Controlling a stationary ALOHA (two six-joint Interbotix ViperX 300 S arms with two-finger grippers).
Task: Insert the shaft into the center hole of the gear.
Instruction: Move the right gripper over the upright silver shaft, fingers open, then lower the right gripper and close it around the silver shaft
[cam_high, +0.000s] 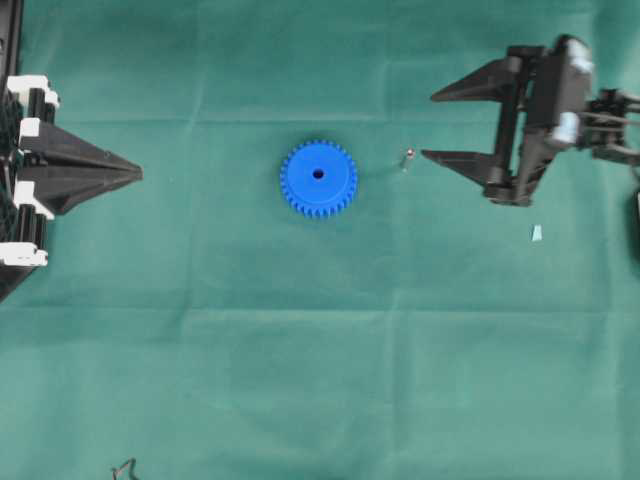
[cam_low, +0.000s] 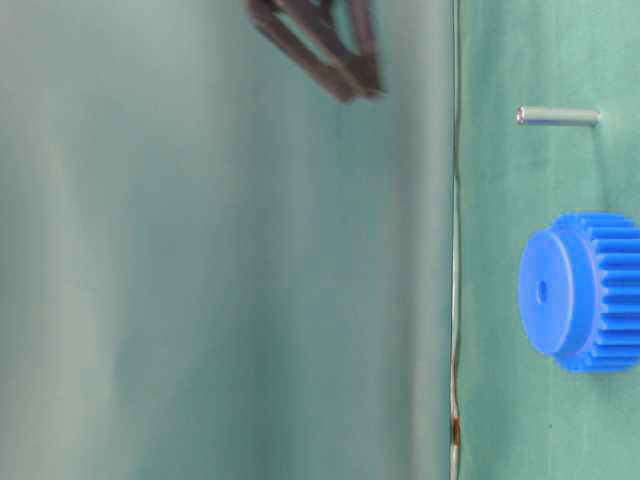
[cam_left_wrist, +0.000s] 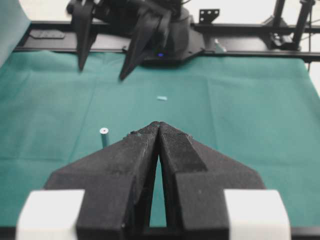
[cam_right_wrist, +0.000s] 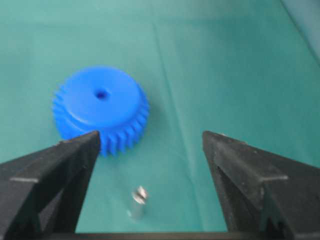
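The bright blue gear (cam_high: 318, 178) lies flat in the middle of the green cloth, its center hole (cam_high: 319, 173) facing up and empty. To its right the small silvery shaft (cam_high: 408, 157) stands upright on the cloth, apart from the gear. My right gripper (cam_high: 428, 126) hangs open just right of the shaft, holding nothing. In the right wrist view the shaft (cam_right_wrist: 138, 202) stands low between the wide fingers of this gripper (cam_right_wrist: 150, 135), with the gear (cam_right_wrist: 101, 108) beyond. My left gripper (cam_high: 138, 174) rests shut and empty at the left edge; its wrist view shows the closed tips (cam_left_wrist: 159, 125) and the shaft (cam_left_wrist: 104, 136).
A small pale blue scrap (cam_high: 537, 233) lies on the cloth below the right arm. A thin cable end (cam_high: 124, 468) shows at the bottom left. The black frame (cam_left_wrist: 250, 30) runs along the table's far side in the left wrist view.
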